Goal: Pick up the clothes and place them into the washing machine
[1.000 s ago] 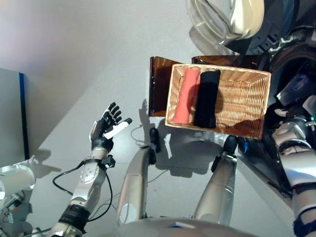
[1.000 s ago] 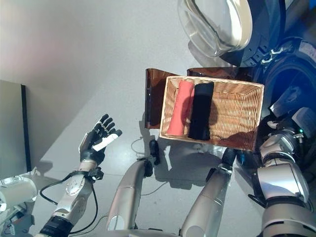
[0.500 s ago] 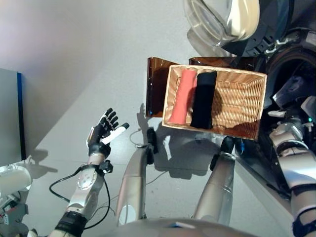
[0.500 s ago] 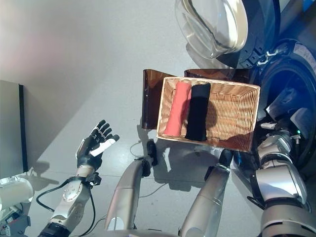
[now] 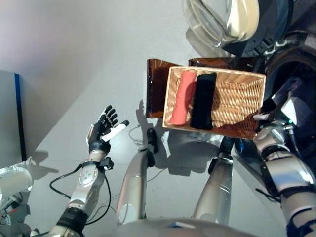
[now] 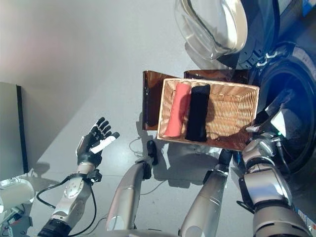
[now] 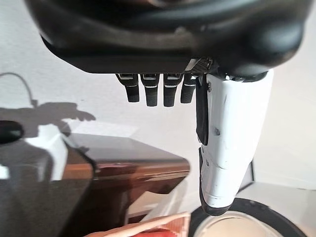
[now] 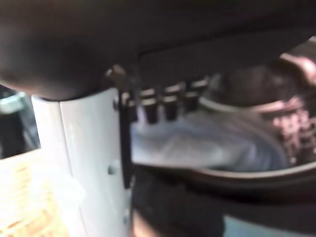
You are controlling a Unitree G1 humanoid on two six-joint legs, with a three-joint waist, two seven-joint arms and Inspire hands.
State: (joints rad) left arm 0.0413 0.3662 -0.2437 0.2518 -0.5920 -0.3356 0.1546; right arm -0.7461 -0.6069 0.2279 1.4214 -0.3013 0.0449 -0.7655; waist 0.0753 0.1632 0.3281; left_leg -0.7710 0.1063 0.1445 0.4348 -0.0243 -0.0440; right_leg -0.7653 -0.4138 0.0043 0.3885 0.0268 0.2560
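Observation:
A wicker basket [image 5: 217,72] sits on a brown stand and holds a rolled pink cloth [image 5: 181,98] next to a rolled black cloth [image 5: 202,101]. To the basket's right is the washing machine's dark opening [image 6: 292,94], with its glass door [image 5: 222,19] swung open above. My right hand [image 5: 275,101] hovers open between the basket's right rim and the opening. In the right wrist view, a pale blue-grey cloth [image 8: 207,143] lies in the drum past its straight fingers [image 8: 168,101]. My left hand [image 5: 101,131] is open and empty over the floor at the lower left.
The brown translucent stand [image 5: 155,89] juts out to the left of the basket. A grey cabinet with a blue edge [image 5: 7,118] stands at the far left. Bare grey floor lies between the left hand and the basket.
My right hand has drawn back from the washer opening toward the basket's right rim. The left hand has barely shifted. The camera has moved slightly.

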